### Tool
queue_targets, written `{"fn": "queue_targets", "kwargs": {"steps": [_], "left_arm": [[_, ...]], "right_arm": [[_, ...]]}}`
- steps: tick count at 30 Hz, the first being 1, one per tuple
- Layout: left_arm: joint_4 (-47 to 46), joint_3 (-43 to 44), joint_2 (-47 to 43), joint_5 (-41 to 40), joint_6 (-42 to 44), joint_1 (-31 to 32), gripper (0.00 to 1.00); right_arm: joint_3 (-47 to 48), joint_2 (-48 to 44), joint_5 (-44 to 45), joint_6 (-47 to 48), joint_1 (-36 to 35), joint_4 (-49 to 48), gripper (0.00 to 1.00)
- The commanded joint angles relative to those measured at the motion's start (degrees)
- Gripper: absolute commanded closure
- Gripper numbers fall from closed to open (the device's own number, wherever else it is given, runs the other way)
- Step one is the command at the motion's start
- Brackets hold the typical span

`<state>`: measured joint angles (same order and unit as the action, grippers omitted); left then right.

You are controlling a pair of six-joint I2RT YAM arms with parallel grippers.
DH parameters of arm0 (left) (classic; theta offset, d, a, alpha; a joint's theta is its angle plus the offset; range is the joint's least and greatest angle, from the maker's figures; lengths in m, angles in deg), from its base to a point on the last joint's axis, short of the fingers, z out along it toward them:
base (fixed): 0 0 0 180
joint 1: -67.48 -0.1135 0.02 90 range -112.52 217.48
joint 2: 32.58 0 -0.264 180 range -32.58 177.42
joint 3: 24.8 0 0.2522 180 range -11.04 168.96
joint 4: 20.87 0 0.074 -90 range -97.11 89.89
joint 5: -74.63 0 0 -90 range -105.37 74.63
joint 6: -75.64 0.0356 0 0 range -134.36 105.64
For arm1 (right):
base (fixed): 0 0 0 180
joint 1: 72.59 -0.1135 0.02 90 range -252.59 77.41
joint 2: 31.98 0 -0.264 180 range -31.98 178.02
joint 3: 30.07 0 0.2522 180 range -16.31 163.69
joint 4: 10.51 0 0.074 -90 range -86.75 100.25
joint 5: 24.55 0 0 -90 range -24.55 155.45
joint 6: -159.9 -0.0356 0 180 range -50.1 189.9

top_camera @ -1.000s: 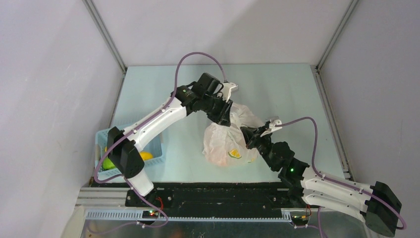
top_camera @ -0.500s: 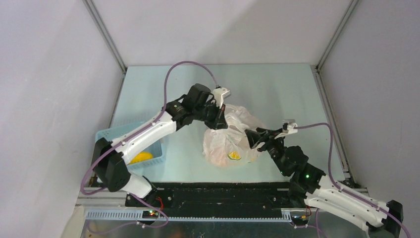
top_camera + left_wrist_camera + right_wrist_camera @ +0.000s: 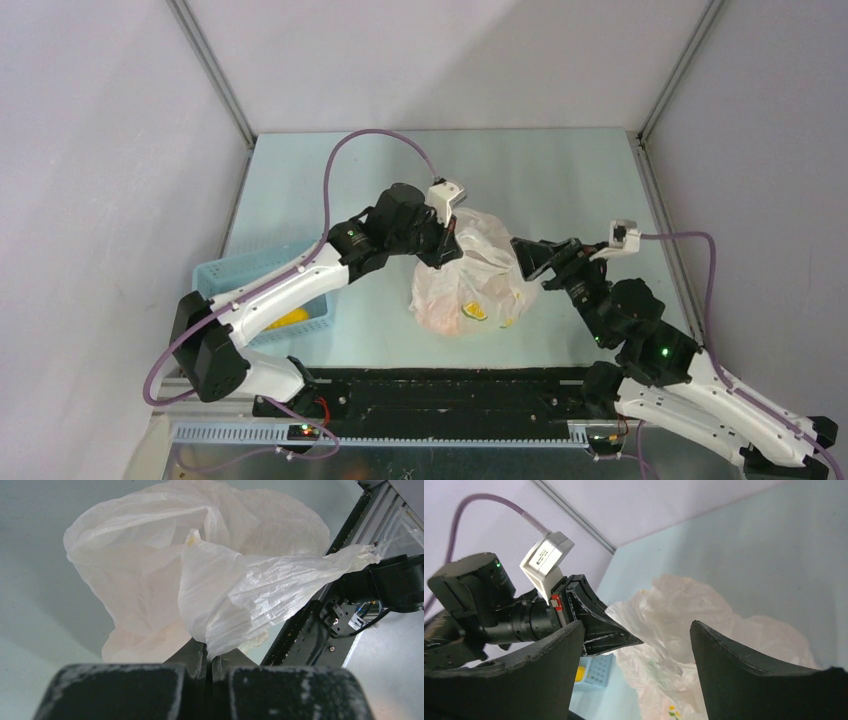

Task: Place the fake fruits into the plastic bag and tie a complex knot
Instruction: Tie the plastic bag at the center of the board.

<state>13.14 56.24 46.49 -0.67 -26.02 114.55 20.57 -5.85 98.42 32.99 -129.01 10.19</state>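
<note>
Plastic bag (image 3: 470, 285), just one, sits between my two pincers. My left pincer (image 3: 447, 245) is clamped on a fold at its top; my right pincer (image 3: 528, 257) gapes wide just beside it. One blue basket (image 3: 215, 275) to the left of my left pincer holds one visible yellow fruit (image 3: 285, 318).

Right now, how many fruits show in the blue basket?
1: a yellow fruit in the blue basket, right beside the left arm. That arm may hide others.

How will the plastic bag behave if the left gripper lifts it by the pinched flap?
Probably floppy: the plastic bag is thin and crinkled, its flap bunched in the shut left gripper. Likely bottom-heavy: its bulging lower part rests on the table, so it may sag and swing.
</note>
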Motion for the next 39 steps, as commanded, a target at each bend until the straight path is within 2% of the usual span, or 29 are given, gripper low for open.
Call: {"fn": "queue_targets", "kwargs": {"steps": [1, 7, 12, 25, 27, 30, 32, 33, 36, 39], "left_arm": [[-1.9, 0.8, -1.5, -1.4, 1.3, 0.3, 1.0], [-1.6, 1.3, -1.4, -0.6, 1.3, 0.3, 1.0], [-1.4, 1.4, -1.4, -0.2, 1.1, 0.2, 1.0], [-0.4, 2.5, -0.3, 1.2, 1.1, 0.4, 1.0], [-0.3, 2.4, -0.3, 1.2, 1.1, 0.3, 1.0], [0.0, 2.6, 0.0, 0.0, 0.2, 0.3, 1.0], [0.5, 2.8, 0.2, -0.8, -1.1, 0.4, 1.0], [0.5, 2.7, 0.2, -1.3, -1.6, 0.3, 1.0], [-0.6, 2.3, 0.2, -2.3, -4.1, 0.3, 1.0], [-2.1, 1.8, 0.2, -2.4, -5.9, 0.1, 1.0]], "right_arm": [[7.9, 6.7, -0.3, 10.5, -0.2, 4.6, 0.19], [15.9, 16.2, -8.8, 19.3, 0.6, 10.3, 0.24], [17.7, 19.7, -15.1, 21.4, 3.2, 13.0, 0.3], [17.8, 25.0, -20.6, 27.4, 6.9, 9.1, 0.46], [17.8, 25.7, -21.3, 27.9, 7.3, 8.8, 0.55], [17.7, 25.5, -21.7, 27.6, 7.1, 8.5, 0.84], [17.8, 24.6, -22.0, 27.4, 6.2, 8.7, 0.97], [17.8, 24.1, -21.9, 27.4, 5.6, 9.2, 1.0], [16.9, 23.6, -19.0, 27.9, 1.2, 10.5, 1.0], [13.2, 24.1, -17.2, 26.5, -0.1, 10.8, 1.0]]}}
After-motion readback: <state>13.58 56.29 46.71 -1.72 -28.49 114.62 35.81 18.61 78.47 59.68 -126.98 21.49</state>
